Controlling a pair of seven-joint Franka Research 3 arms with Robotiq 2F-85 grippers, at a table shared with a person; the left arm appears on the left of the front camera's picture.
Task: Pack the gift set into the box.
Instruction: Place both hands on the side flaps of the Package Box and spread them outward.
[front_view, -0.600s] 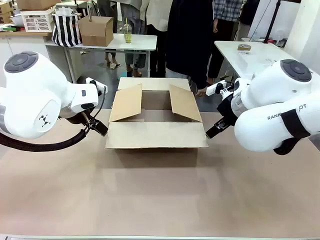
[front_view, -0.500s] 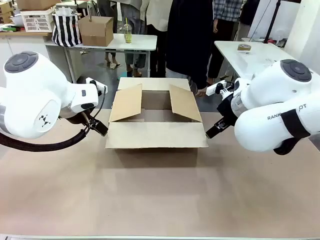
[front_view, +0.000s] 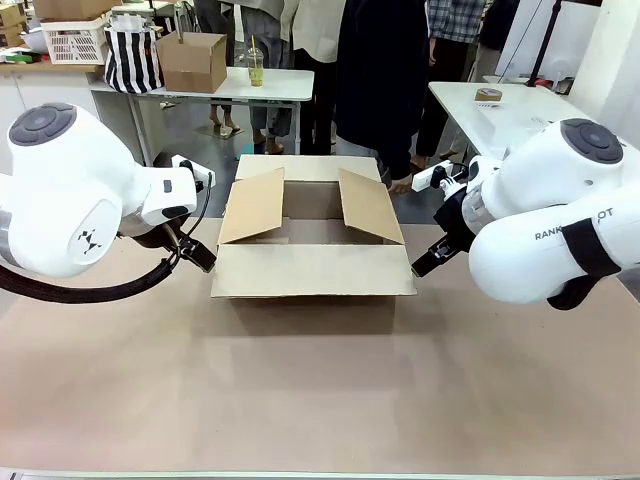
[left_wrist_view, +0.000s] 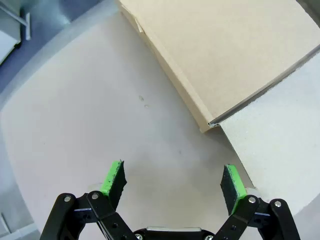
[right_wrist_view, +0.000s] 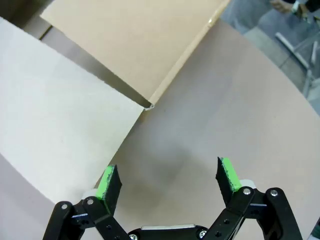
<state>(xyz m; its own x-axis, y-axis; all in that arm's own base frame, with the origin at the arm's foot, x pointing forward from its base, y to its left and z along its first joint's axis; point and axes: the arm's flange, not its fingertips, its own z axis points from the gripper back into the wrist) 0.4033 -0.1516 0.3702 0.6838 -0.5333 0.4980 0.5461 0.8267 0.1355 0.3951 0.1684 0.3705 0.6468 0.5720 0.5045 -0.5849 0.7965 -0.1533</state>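
Box (front_view: 312, 272) sits mid tabletop (front_view: 320, 390), top open: two side flaps tilted up and leaning inward, far flap laid outward toward the person (front_view: 380, 80), near flap folded out toward the robot's side. L pincer (front_view: 198, 255) hangs low just beside the box's near-left corner, not touching. R pincer (front_view: 425, 262) is likewise just off the near-right corner, also apart from the card. Left wrist view: L pincer (left_wrist_view: 174, 175) spread wide, green pads (left_wrist_view: 112, 177) w/ nothing between them, bare tabletop (left_wrist_view: 100, 125) below, box (left_wrist_view: 235, 50) corner ahead and to one side. Right wrist view: R pincer (right_wrist_view: 167, 180) also wide open and empty, box (right_wrist_view: 60, 115) flap edge and corner just ahead, tabletop (right_wrist_view: 225, 115) under the fingers. Person in dark clothes stands at the far side, one hand (front_view: 403, 184) hanging near the box's far-right corner. Bg: small carton (front_view: 192, 60) and a cup (front_view: 255, 68) on a white table, striped bag (front_view: 133, 58) beside them.
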